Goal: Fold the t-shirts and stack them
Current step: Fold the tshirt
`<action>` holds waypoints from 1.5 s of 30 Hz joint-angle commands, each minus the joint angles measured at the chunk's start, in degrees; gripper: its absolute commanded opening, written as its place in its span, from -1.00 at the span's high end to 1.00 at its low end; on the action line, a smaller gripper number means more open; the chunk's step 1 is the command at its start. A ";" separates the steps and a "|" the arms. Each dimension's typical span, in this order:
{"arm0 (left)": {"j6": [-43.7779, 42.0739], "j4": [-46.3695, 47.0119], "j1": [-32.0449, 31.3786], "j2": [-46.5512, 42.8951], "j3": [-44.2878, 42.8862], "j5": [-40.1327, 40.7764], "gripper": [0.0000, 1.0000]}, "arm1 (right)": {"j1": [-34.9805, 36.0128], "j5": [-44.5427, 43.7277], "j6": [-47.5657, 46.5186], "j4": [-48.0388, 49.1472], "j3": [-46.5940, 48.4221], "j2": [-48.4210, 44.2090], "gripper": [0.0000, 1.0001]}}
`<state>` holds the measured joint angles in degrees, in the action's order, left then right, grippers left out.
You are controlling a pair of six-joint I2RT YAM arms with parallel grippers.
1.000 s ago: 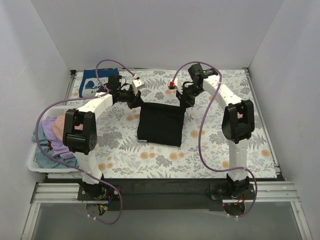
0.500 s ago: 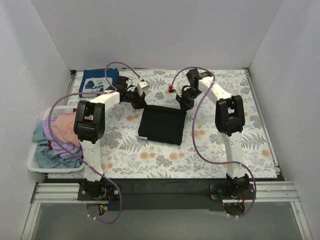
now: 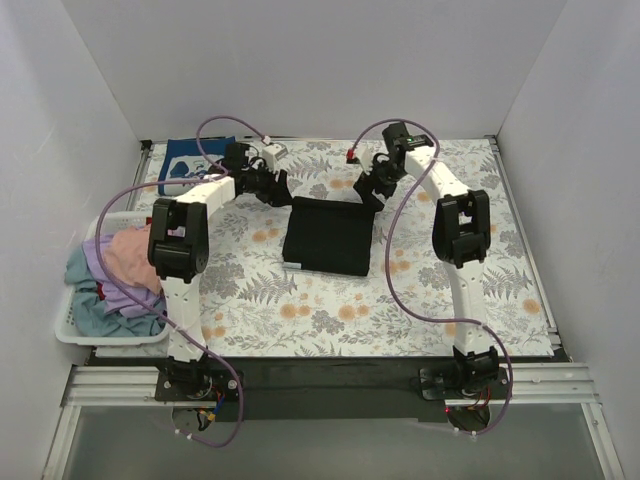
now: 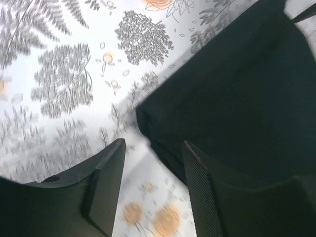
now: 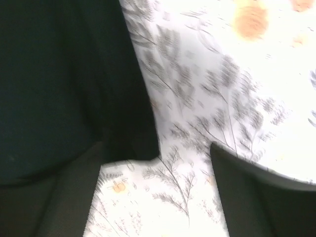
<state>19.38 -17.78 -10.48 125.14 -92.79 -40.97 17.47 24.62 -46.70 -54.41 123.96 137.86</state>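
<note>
Floral table cover [image 3: 420, 290] carries a folded black t-shirt [image 3: 327, 236] near its middle, the left gripper [image 3: 278, 191] half open and right gripper [image 3: 367, 194] spread wide, both empty just beside its far corners, a navy t-shirt [image 3: 188, 160] lying far left, more t-shirts [image 3: 120, 270] heaped in a white basket [image 3: 62, 325].

A folded tee [image 3: 328, 236] lies mid-tabletop [image 3: 450, 300]. The left end effector [image 3: 278, 190] is just beside its 11 o'clock corner, the right end effector [image 3: 368, 194] beside its 1 o'clock corner. A second tee [image 3: 188, 162] lies at the tabletop's 10 o'clock corner. A basket [image 3: 100, 340] at 8 o'clock holds a pile of tees [image 3: 120, 262].
</note>
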 commanded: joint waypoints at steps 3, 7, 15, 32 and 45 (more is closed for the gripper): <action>21.21 2.31 2.40 -17.45 5.68 -5.86 -0.07 | -3.41 5.59 14.77 3.26 -4.56 -14.35 -0.97; 32.11 2.22 1.17 -26.07 16.73 -13.68 -0.24 | -3.24 21.11 25.67 6.33 -17.91 -25.68 -0.97; 53.87 17.14 -6.39 -29.18 35.83 -23.00 -0.22 | 5.18 36.27 62.77 39.90 -47.55 -33.18 -0.96; 62.72 29.21 0.37 -14.28 46.03 -21.85 -0.18 | -5.26 31.89 63.08 44.77 -62.62 -20.08 -0.97; 60.94 31.92 -2.97 -13.81 19.89 -18.36 -0.12 | -5.17 32.34 63.39 41.83 -35.22 -18.98 -0.97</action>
<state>78.54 11.79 -12.80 104.84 -66.78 -62.83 12.43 58.89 15.00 -15.35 85.38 111.70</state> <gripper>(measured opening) 0.571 0.983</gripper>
